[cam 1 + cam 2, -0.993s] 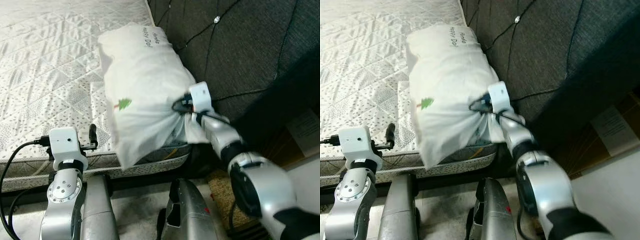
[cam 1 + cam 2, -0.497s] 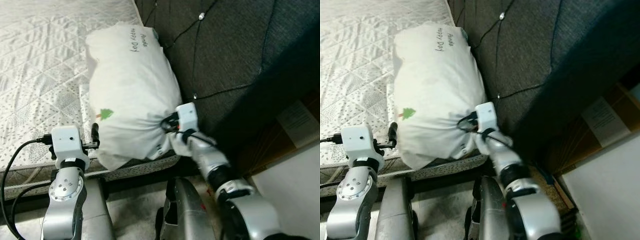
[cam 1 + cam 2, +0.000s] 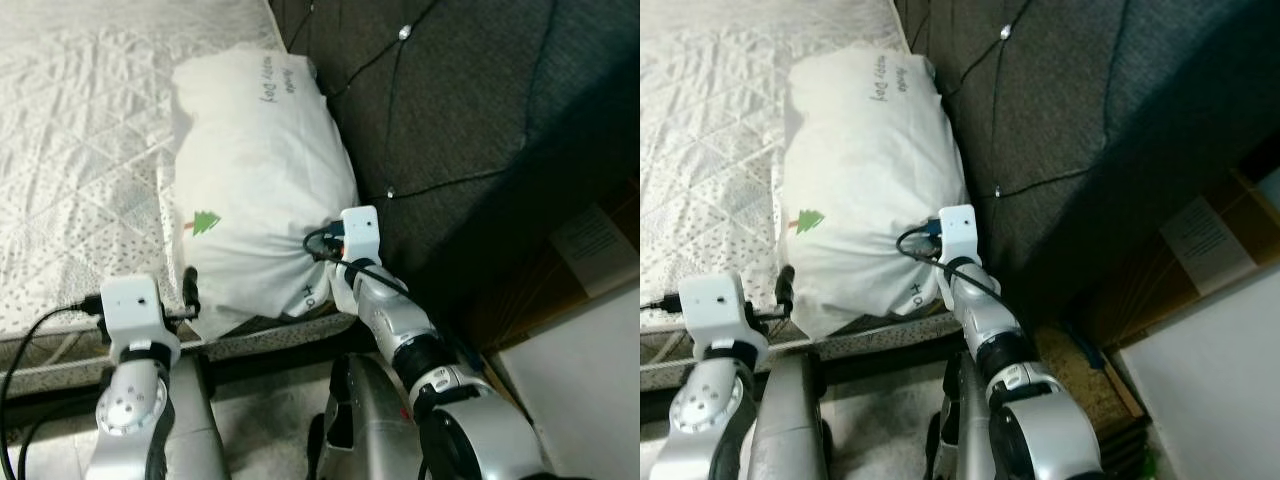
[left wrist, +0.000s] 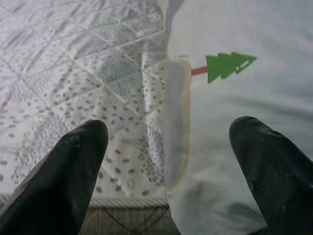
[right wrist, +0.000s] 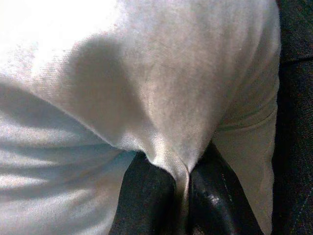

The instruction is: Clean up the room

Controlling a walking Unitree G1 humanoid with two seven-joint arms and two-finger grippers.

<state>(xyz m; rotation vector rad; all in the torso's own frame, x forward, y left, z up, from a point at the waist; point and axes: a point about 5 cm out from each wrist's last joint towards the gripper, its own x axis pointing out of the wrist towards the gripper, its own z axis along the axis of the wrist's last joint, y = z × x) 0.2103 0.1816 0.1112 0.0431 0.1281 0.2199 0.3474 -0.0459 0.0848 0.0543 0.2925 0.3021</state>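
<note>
A white pillow [image 3: 255,180] with a small green tree print and grey lettering lies on the bed's right side, against the dark headboard. My right gripper [image 5: 181,188] is shut on a pinched fold of the pillow's near end [image 3: 318,250]. My left gripper [image 4: 168,161] is open, hovering at the mattress edge just left of the pillow's near corner [image 3: 192,295], with the tree print [image 4: 227,66] ahead of it.
The quilted white mattress [image 3: 80,170] stretches to the left. A dark tufted headboard [image 3: 470,110] rises on the right. Beyond it are a brown cabinet [image 3: 590,250] and a white wall. The floor lies below the bed edge.
The pillow lies about where it did, its near end still hanging over the edge. My right gripper moved back toward me and slightly down. The camera shifted too.
</note>
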